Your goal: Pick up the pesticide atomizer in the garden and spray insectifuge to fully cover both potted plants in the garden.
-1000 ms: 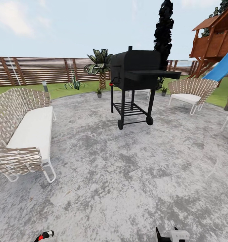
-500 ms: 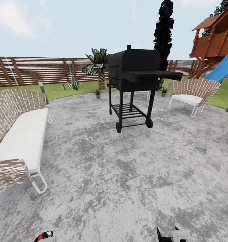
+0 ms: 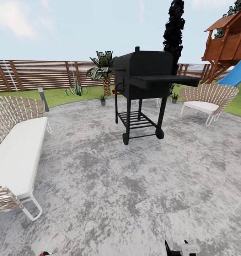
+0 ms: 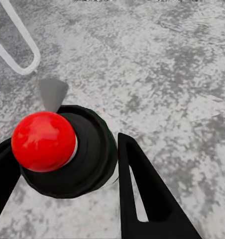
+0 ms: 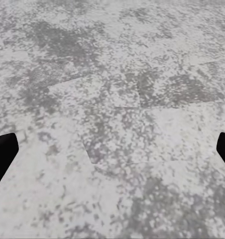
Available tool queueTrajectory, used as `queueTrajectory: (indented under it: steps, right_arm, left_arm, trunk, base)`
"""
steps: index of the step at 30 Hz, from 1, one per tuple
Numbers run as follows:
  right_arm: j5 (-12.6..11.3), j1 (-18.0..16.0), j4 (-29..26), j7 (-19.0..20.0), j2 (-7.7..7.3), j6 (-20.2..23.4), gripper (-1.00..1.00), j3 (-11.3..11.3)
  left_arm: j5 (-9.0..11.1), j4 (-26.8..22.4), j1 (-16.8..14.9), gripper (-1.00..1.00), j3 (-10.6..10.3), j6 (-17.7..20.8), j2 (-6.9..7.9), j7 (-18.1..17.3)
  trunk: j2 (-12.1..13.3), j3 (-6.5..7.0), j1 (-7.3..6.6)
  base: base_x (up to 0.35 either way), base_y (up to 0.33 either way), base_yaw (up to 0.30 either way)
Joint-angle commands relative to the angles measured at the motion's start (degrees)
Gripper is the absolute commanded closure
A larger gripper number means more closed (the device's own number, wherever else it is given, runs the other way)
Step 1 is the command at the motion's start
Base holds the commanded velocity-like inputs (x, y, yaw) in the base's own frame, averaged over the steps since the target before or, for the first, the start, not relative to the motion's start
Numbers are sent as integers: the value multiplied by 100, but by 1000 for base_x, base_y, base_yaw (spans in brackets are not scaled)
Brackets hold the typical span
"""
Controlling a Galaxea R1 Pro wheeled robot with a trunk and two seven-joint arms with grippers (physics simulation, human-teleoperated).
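While the head camera looked across the round grey mottled stone patio (image 3: 110, 185), a long woven-strap bench with a white cushion (image 3: 15, 153) stood at the far left, and a short grey lamp post (image 3: 43, 98) rose just beyond it at the lawn's edge. Behind ran the brown horizontal-slat wooden fence (image 3: 46, 74). Further right, one small potted plant in a grey pot (image 3: 103, 99) sat below the thick-trunked palm (image 3: 105, 73), just left of the black wheeled barbecue grill (image 3: 145, 92); a second small potted plant (image 3: 174, 97) showed right of the grill, near a woven chair with a white seat (image 3: 207, 101). A wooden play tower with a blue slide (image 3: 230, 53) stood at the far right.

The left wrist camera added what the head view barely caught: the left gripper (image 4: 62, 174) was closed around the dark-green pesticide atomizer with its red round cap (image 4: 67, 152), a black finger (image 4: 142, 194) against its side. From the right wrist camera, the right gripper (image 5: 112, 154) was spread wide with nothing between its fingers, above bare stone.
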Motion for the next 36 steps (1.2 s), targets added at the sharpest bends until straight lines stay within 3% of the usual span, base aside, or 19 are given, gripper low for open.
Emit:
queueTrajectory:
  steps: [1, 18, 36]
  right_arm:
    - [3, -4, 4, 3, 1, -17, -100, -7]
    - [12, -7, 74, -29, 16, -17, -100, -7]
    - [12, -7, 92, -23, 10, -17, -100, -7]
  left_arm:
    - [6, 3, -3, 100, -5, -10, 0, 13]
    - [7, 3, -3, 100, -4, -14, -1, 10]
    - [7, 3, -3, 100, -4, -9, -1, 10]
  trunk:
    - [-2, -5, 2]
    - [-2, -5, 2]
    - [-2, -5, 2]
  base:
    - [332, 0, 0]
    - [335, 0, 6]
    - [336, 0, 158]
